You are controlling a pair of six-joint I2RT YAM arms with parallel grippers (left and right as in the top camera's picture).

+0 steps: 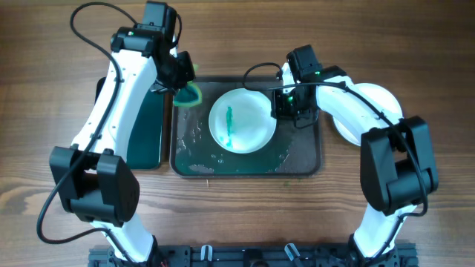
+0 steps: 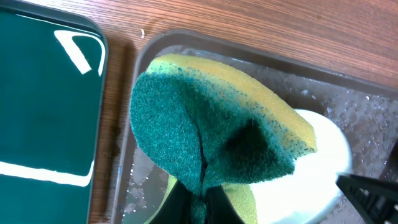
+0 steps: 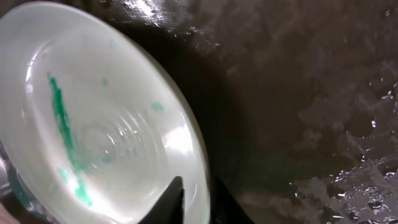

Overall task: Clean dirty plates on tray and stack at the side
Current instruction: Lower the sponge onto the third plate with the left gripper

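A white plate (image 1: 242,120) with a teal-green streak sits in the wet dark grey tray (image 1: 300,163). My right gripper (image 1: 280,102) is slightly open at the plate's right rim; the right wrist view shows its fingers (image 3: 196,202) on either side of the rim of the streaked plate (image 3: 106,124). My left gripper (image 1: 183,83) is shut on a green-and-yellow sponge (image 1: 190,95) at the tray's upper left corner, just left of the plate. The left wrist view shows the sponge (image 2: 211,137) pinched between the fingers (image 2: 204,202) above the tray rim (image 2: 186,43), with the plate (image 2: 314,162) behind it. White plates (image 1: 371,111) lie on the wood at the right, partly hidden by my right arm.
A smaller black tray with a green inside (image 1: 145,126) lies left of the grey tray; it fills the left of the left wrist view (image 2: 43,99). Water drops and smears cover the grey tray's floor (image 3: 323,93). Bare wood-grain tabletop (image 1: 44,89) surrounds both trays.
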